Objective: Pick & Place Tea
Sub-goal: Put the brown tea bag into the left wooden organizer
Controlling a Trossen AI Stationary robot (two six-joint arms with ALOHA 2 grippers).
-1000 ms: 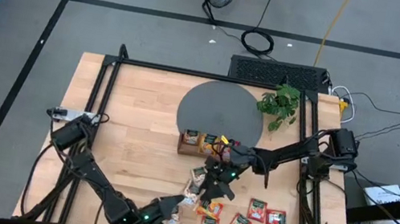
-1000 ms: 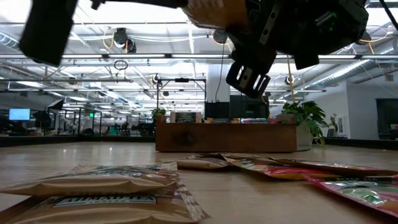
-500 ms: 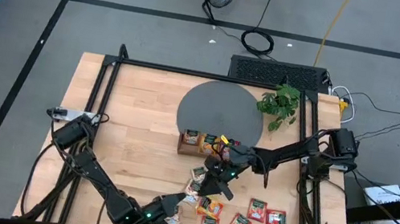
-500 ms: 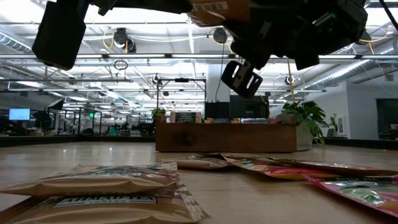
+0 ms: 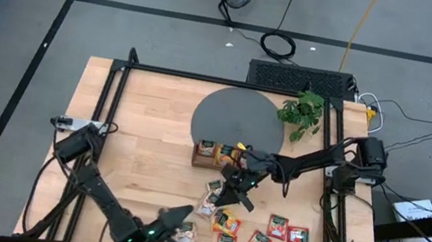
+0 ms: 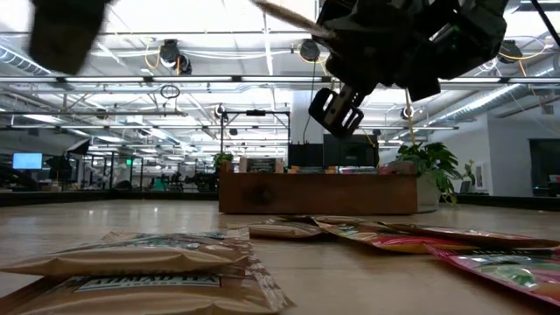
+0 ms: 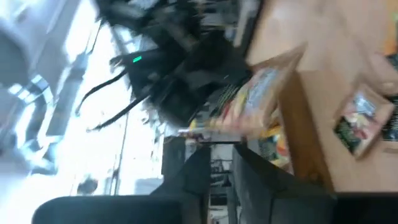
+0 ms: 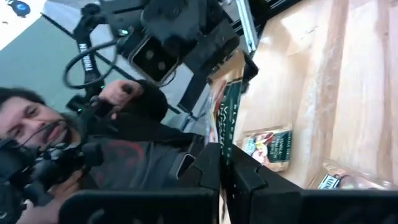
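Note:
A tea sachet (image 8: 225,109), beige with green and orange print, hangs in the air over the table's near middle, held by my shut right gripper (image 8: 222,152). The low view shows it as a thin slanting edge (image 6: 289,15). My left gripper (image 7: 219,155) stands a little short of the sachet's other end (image 7: 264,102), fingers slightly apart with nothing between them. More sachets lie flat on the table: red ones (image 5: 277,228), an orange one (image 5: 225,224) and beige ones (image 5: 209,203). The wooden tray (image 5: 215,154) with sachets in it stands beyond them. My right gripper pinches one end of the sachet (image 8: 222,134) between its two fingers. The fingers come about level from the table's far right. The sachet stands edge-on past the fingertips, reaching toward my left gripper, and is clear of the table.
A dark round mat (image 5: 234,115) and a potted plant (image 5: 301,109) lie at the far side. Black frame rails (image 5: 112,112) run along the table's edges. A person (image 8: 62,143) is beyond the table's near edge. Bare wood lies at the table's left (image 5: 140,152).
The sachet has passed from my left gripper to my right. My left gripper has let go and rolled at the wrist, and now stands just clear of the sachet. In the low view the sachet has turned to show only its thin edge. It stays up in the air.

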